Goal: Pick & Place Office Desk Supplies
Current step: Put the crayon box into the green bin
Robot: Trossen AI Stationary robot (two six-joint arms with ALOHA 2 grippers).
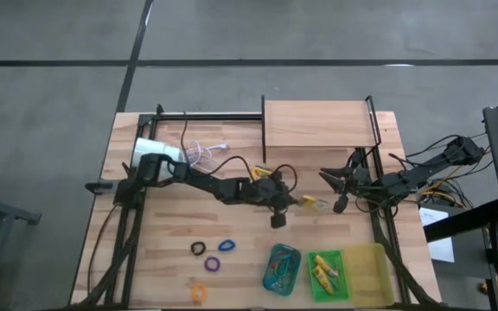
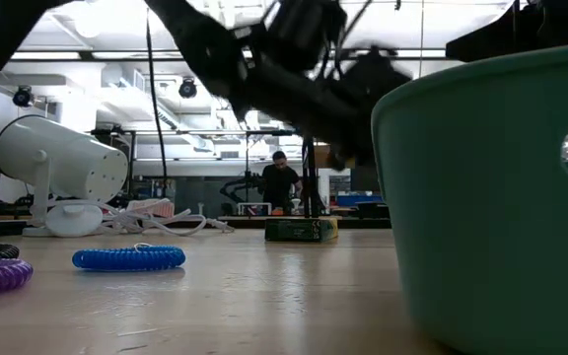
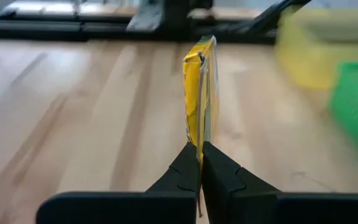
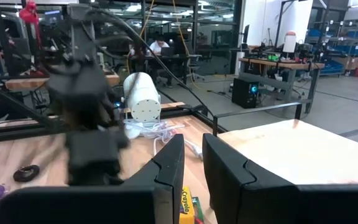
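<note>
My left gripper reaches over the table's middle, shut on a thin yellow packet, which also shows as a yellow spot from above. My right gripper hangs level at the right, its fingers a little apart with nothing between them. A crayon box lies flat on the table behind the left arm. Black, blue, purple and orange loops lie on the near left part of the table. My left gripper pinches the packet's near edge between its two fingertips. The packet stands on edge and sticks out past the fingertips, in line with them. The fingers slant forward and slightly down, toward the table's right.
Teal, green and yellow trays stand side by side at the near right; the green and teal ones hold small items. A white lamp with its cord lies at the far left. A wooden shelf stands at the back.
</note>
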